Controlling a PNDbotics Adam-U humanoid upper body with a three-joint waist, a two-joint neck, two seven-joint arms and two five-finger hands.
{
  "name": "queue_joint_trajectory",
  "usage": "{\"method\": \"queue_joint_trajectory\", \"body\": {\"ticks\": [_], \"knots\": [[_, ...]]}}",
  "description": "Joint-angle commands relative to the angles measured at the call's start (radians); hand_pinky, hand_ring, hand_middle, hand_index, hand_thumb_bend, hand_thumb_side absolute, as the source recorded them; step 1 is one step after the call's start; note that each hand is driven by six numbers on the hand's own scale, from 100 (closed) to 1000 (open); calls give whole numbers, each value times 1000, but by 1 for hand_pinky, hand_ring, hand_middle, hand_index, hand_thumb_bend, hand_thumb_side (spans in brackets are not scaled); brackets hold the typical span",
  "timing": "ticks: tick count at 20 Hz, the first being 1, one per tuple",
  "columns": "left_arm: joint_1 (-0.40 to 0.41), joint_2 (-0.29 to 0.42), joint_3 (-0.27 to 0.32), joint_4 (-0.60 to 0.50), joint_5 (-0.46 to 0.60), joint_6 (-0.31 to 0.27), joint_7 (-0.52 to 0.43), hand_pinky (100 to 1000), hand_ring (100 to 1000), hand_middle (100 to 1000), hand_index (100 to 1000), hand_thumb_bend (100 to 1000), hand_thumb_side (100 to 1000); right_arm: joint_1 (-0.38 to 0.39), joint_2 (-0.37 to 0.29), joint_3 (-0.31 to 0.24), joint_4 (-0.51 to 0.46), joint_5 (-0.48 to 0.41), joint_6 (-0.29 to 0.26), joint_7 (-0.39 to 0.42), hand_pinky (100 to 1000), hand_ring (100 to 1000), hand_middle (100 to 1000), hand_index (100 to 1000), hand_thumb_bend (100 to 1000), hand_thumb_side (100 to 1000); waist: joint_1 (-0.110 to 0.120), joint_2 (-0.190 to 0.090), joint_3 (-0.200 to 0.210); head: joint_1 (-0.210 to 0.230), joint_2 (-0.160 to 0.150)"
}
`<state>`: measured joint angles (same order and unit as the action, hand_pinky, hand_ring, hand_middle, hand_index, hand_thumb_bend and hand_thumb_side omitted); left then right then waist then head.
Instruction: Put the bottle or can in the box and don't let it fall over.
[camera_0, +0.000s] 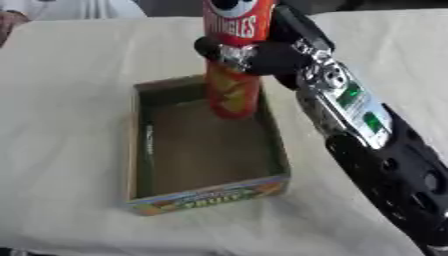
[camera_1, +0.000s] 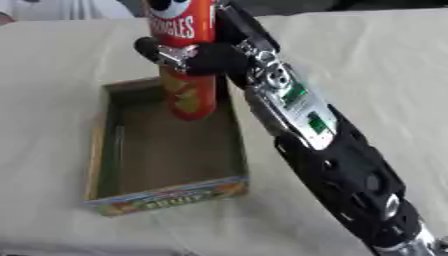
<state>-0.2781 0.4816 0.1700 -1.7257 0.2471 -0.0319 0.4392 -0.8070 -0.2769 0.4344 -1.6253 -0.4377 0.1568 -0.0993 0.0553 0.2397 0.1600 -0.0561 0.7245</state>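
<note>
Presently, the only object near the work is the box (camera_0: 206, 195), an open, shallow cardboard tray lying on the table (camera_0: 61, 100); its interior is brown and bare. Its far wall stands just behind the can's base, and its right wall lies just beside my right forearm (camera_1: 306, 120). The table is covered with a cream cloth showing soft folds. At the far left edge, a pale striped sleeve (camera_0: 79, 7) of a person shows, clear of the work.

My right hand (camera_0: 254, 55) has its fingers (camera_0: 210, 47) curled round the middle of the can (camera_0: 233, 95), gripping it. The can is red, roughly upright, with its base over the far end of the box; whether the base touches the box floor cannot be told.

Readable writing: large white letters ending "NGLES" on the can. The box's near wall carries a colourful printed band; its lettering reads "FRUIT".
</note>
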Motion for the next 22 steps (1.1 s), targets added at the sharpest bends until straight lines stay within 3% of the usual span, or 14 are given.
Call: {"method": "queue_joint_trajectory", "body": {"ticks": [1,2,3,4,5,9,22], "knots": [[-14,32,15,-10,-1,-2,3,679,741,610,738,706,252,-12,-14,5,-4,6,4,-20,689,624,696,710,683,100,1,-15,3,0,-4],[-15,32,15,-10,0,-2,3,679,741,610,738,707,252,-12,-17,8,-3,20,8,-13,737,690,756,774,706,107,0,-16,3,1,-4],[-16,31,15,-10,0,-2,3,679,741,610,738,708,252,-12,-18,8,-1,34,11,-4,843,825,868,900,732,253,0,-16,3,1,-4],[-17,31,15,-10,0,-2,2,679,741,610,739,709,252,-12,-20,6,0,55,13,1,866,858,891,923,741,348,0,-16,2,2,-5],[-18,31,14,-10,0,-2,1,679,741,610,739,709,252,-12,-21,3,1,78,13,2,872,861,897,923,732,376,0,-16,1,2,-5],[-21,31,13,-9,0,-2,-1,679,741,610,739,709,250,-10,-21,-3,6,125,23,-1,873,860,891,914,720,397,0,-18,-1,3,-4],[-15,34,16,-7,-1,-3,0,680,740,610,739,709,249,-6,-48,-25,-14,90,32,-19,872,862,896,907,718,379,3,-25,-12,12,-3]]}}
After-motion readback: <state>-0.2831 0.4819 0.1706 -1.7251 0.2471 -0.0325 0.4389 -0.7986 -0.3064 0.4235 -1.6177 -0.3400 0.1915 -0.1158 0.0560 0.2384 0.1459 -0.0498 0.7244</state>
